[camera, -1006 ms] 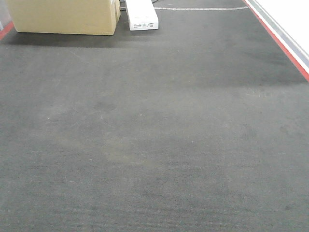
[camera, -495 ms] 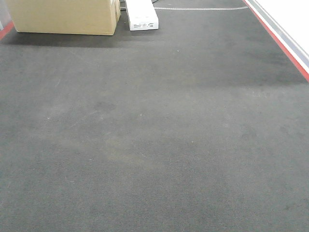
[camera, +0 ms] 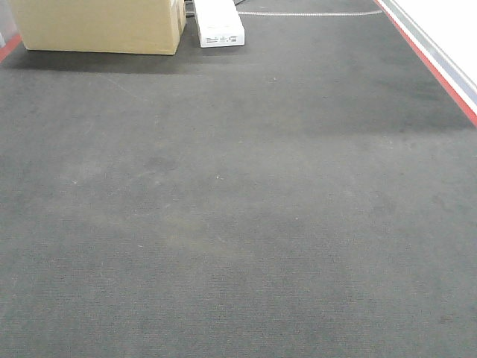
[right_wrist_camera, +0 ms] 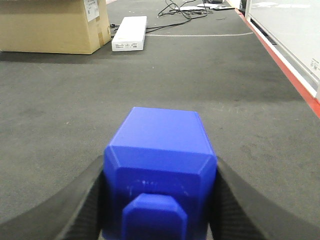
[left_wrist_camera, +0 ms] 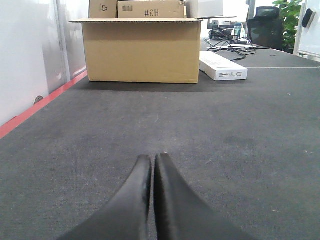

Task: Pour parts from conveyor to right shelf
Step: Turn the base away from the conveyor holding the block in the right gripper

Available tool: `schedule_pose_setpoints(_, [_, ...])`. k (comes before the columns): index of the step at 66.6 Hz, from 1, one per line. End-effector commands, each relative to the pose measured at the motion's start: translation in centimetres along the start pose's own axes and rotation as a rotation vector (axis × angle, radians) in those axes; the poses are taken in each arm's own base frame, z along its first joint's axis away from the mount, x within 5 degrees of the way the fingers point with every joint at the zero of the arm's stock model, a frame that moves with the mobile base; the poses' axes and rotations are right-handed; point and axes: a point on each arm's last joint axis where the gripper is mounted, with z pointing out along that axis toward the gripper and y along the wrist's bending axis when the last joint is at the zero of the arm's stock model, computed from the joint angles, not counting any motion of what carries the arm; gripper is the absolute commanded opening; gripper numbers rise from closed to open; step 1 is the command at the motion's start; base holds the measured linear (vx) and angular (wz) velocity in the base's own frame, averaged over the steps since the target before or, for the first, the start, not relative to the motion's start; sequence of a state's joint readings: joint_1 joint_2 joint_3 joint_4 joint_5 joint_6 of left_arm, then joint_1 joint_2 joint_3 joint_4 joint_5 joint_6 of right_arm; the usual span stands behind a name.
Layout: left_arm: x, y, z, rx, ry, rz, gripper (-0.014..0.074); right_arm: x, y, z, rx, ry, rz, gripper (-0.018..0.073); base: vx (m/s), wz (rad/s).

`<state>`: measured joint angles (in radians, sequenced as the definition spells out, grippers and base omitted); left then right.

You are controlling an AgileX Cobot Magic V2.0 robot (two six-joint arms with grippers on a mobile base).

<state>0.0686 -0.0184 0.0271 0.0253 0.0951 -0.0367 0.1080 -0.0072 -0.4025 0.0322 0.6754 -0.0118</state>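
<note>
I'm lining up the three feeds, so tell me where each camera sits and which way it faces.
Front view: up high, tilted down at the belt, with the box and white case at its far end; no robot part shows.
Left wrist: low over the belt, facing the box; the left gripper, shut and empty, shows at the bottom.
Right wrist: low, facing the same way; the right gripper clamps a blue block.
Shared: all three show the belt, box and white case.
</note>
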Motion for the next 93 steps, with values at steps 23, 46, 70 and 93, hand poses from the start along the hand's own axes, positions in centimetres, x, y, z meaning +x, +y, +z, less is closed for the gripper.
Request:
schedule_pose_setpoints(23, [-1.35, -0.02, -0.18, 0.001, -0.098, -0.013, -0.0006, -1.41, -0.02, -0.24, 0.007, -0.089, -0.003, -0.0005, -0.03, -0.02])
schedule_pose_setpoints(46, [-1.35, -0.04, -0.18, 0.006, -0.097, -0.014, -0.0006, -1.38, -0.01, -0.23, 0.006, -0.085, -0.003, -0.0005, -0.19, 0.04])
schedule_pose_setpoints(70, [-1.35, -0.04, -0.18, 0.006, -0.097, -0.014, -0.0006, -1.38, -0.01, -0.23, 0.006, -0.085, -0.003, -0.0005, -0.34, 0.0])
schedule_pose_setpoints(93, [-1.35, -0.06, -0.18, 0.008, -0.097, -0.014, -0.0006, -1.38, -0.02, -0.23, 0.007, -0.085, -0.004, -0.0005, -0.43, 0.0])
